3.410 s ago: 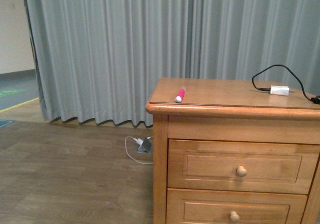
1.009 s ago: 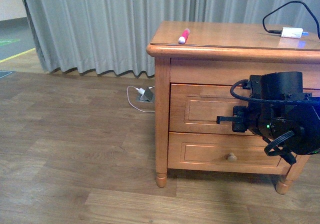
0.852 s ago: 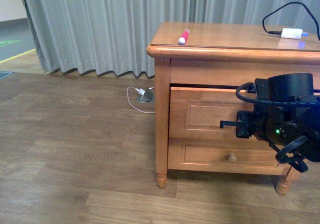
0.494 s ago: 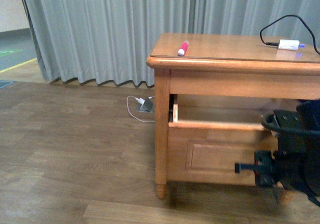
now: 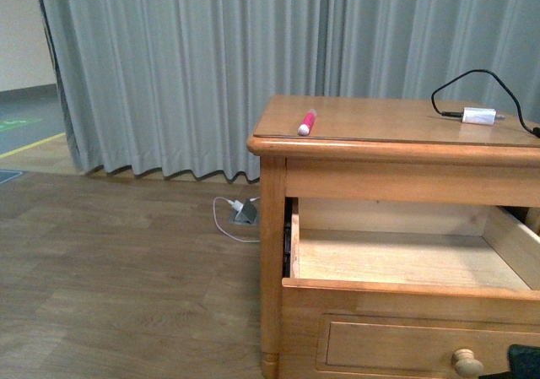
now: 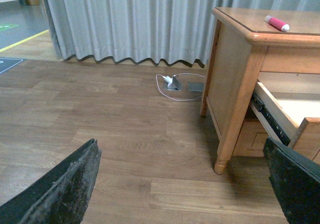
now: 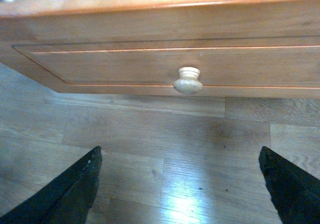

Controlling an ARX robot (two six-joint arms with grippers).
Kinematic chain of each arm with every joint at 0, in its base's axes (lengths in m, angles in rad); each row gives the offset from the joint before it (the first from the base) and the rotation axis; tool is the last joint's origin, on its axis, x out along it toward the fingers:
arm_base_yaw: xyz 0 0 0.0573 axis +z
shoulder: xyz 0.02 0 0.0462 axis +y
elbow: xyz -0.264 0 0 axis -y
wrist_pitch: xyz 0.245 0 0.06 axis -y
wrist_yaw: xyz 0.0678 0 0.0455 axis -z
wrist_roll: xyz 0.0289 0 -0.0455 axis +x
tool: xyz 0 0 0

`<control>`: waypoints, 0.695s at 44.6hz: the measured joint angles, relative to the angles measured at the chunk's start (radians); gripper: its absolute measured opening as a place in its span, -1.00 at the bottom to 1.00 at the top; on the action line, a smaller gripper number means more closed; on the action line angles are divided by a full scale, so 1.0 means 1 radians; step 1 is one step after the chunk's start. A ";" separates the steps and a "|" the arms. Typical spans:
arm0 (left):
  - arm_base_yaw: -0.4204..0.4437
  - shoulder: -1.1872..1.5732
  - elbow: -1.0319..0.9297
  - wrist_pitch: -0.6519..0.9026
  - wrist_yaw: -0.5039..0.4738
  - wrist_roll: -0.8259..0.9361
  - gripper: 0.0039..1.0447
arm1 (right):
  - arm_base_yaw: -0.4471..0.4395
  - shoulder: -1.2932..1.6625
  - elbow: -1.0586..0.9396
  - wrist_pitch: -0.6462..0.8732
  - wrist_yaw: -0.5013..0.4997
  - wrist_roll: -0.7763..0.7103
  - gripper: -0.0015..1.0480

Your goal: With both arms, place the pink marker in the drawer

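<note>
The pink marker [image 5: 306,122] lies on the cabinet top near its left front corner; it also shows in the left wrist view [image 6: 276,23]. The upper drawer [image 5: 405,290] stands pulled far out, its inside bare, its round knob [image 5: 467,362] low at the front. My left gripper [image 6: 182,184] is open and empty above the floor, to the left of the cabinet. My right gripper [image 7: 180,184] is open and empty just in front of and below the drawer's knob [image 7: 188,81], not touching it. Only a black bit of the right arm [image 5: 526,362] shows in the front view.
A white adapter [image 5: 478,116] with a black cable lies at the back right of the cabinet top. A plug and white cable [image 5: 245,213] lie on the wooden floor by the grey curtain [image 5: 169,75]. The cabinet's front leg [image 6: 220,164] stands near my left gripper.
The upper drawer went from shut to wide open, drawn by my right gripper. That gripper has let go of the knob and dropped almost out of the front view. The marker has not moved.
</note>
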 joint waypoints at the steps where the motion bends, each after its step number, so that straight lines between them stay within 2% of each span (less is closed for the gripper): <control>1: 0.000 0.000 0.000 0.000 0.000 0.000 0.89 | -0.004 -0.021 0.000 -0.016 -0.003 0.000 0.87; 10: 0.000 0.000 0.000 0.000 0.000 0.000 0.89 | -0.084 -0.351 0.081 -0.312 -0.084 -0.026 0.84; 17: 0.000 0.000 0.000 0.000 0.000 0.000 0.89 | -0.107 -0.449 0.195 -0.460 -0.132 -0.071 0.84; 24: 0.000 0.000 0.000 0.000 0.000 0.000 0.89 | -0.095 -0.453 0.238 -0.496 -0.144 -0.121 0.84; 31: 0.000 0.000 0.000 0.000 0.000 0.000 0.89 | -0.090 -0.465 0.219 -0.466 -0.104 -0.127 0.84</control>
